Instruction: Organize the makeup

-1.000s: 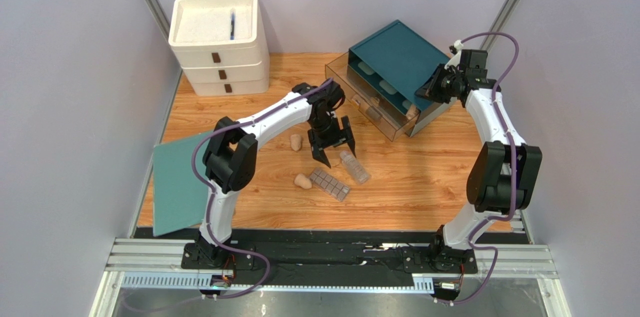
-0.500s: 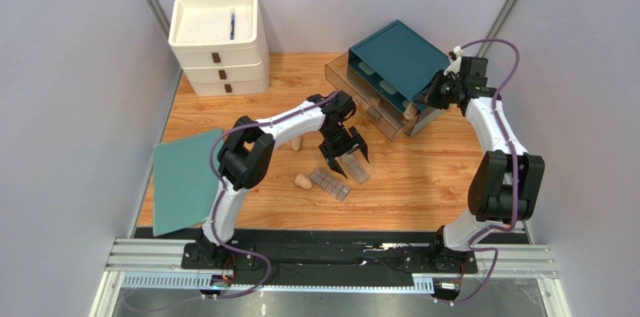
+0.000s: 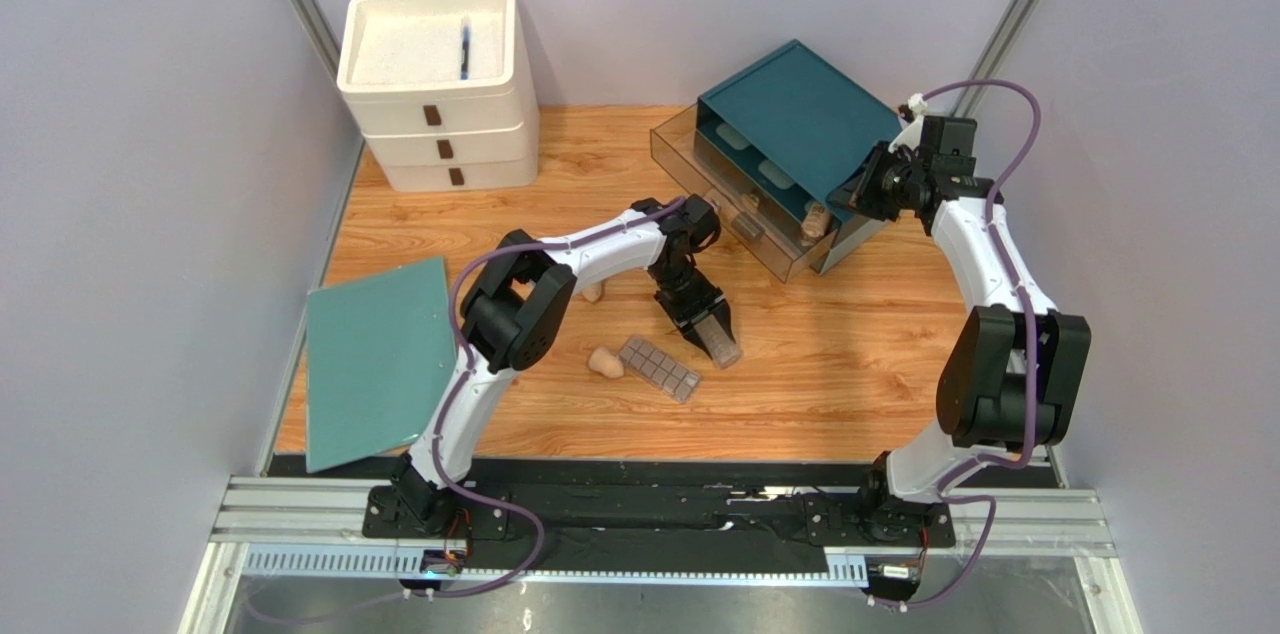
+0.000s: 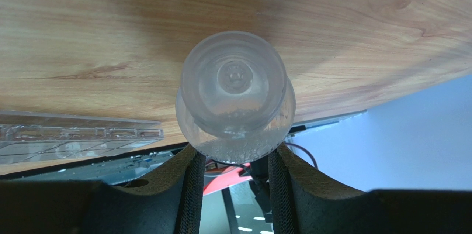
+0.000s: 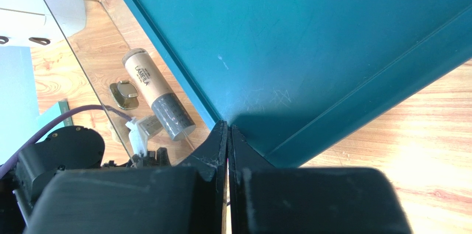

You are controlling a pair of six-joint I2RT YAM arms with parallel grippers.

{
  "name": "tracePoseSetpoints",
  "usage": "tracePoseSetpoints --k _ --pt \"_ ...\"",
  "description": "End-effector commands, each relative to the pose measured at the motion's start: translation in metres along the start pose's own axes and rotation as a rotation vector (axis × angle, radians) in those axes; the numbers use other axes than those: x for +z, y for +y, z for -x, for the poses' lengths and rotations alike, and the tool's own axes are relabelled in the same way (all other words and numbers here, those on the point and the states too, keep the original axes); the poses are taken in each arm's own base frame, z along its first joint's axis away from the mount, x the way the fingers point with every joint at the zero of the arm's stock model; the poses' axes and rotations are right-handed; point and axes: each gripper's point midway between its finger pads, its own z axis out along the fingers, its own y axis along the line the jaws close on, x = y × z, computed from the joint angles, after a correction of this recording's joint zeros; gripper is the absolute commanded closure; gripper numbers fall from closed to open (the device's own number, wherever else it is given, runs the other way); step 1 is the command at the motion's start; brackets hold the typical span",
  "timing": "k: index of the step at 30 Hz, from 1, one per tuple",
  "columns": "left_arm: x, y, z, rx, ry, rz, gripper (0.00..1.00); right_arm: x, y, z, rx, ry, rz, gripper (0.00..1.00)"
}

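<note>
A clear bottle (image 3: pixel 718 339) lies on the wooden table, and my left gripper (image 3: pixel 700 322) is down over it. In the left wrist view the bottle (image 4: pixel 235 95) sits end-on between the fingertips, both pads pressed against its sides; my left gripper (image 4: pixel 235 155) is shut on it. Just left of it lies the grey-brown gridded palette (image 3: pixel 660 367), with a beige sponge (image 3: pixel 604 361) beside that. A second sponge (image 3: pixel 594 289) peeks from behind the left arm. My right gripper (image 5: pixel 228 127) is shut with nothing in it, its tips at the teal organizer's corner. A beige tube with a grey cap (image 5: pixel 159 103) lies in the clear drawer.
The teal organizer (image 3: pixel 796 109) stands at the back right with its clear drawer (image 3: pixel 706 162) pulled out toward the table's middle. At the back left is a white stacked drawer unit (image 3: pixel 436 87). A flat teal sheet (image 3: pixel 376 360) lies at the left edge.
My left gripper moved right and down over the clear bottle, and its jaws closed from wide open onto it. The right arm has hardly moved.
</note>
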Motion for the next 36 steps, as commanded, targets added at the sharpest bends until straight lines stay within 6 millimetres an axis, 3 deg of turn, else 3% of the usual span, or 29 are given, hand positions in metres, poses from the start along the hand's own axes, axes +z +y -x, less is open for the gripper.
tracePoseSetpoints --k 1,2,8,12,19,26,29,32,34,36 --pt "0.009 -0.005 -0.005 0.002 0.050 -0.005 0.84 -0.001 -0.024 -0.049 0.056 0.155 -0.098 1.00" --pt "0.011 -0.004 -0.005 0.009 0.057 -0.006 0.99 -0.001 -0.024 -0.048 0.055 0.153 -0.097 1.00" --pt "0.009 0.000 -0.006 0.043 0.053 -0.004 1.00 0.000 -0.025 -0.049 0.057 0.155 -0.098 1.00" --pt "-0.015 -0.004 -0.005 0.112 -0.031 -0.003 1.00 0.001 -0.024 -0.048 0.059 0.155 -0.095 1.00" --pt "-0.085 -0.018 -0.014 0.239 -0.192 -0.073 1.00 0.004 -0.024 -0.049 0.064 0.160 -0.092 1.00" --pt "-0.152 -0.045 -0.015 0.314 -0.336 -0.208 1.00 0.005 -0.025 -0.047 0.063 0.163 -0.096 1.00" --pt "-0.166 -0.054 -0.015 0.340 -0.356 -0.242 1.00 0.006 -0.026 -0.048 0.065 0.168 -0.099 1.00" --pt "-0.153 -0.051 -0.016 0.355 -0.287 -0.217 1.00 0.007 -0.027 -0.049 0.065 0.172 -0.102 1.00" --pt "-0.135 -0.042 -0.014 0.344 -0.248 -0.180 0.92 0.007 -0.027 -0.048 0.065 0.170 -0.102 1.00" --pt "-0.118 -0.043 -0.011 0.328 -0.216 -0.182 0.78 0.006 -0.028 -0.048 0.063 0.169 -0.105 1.00"
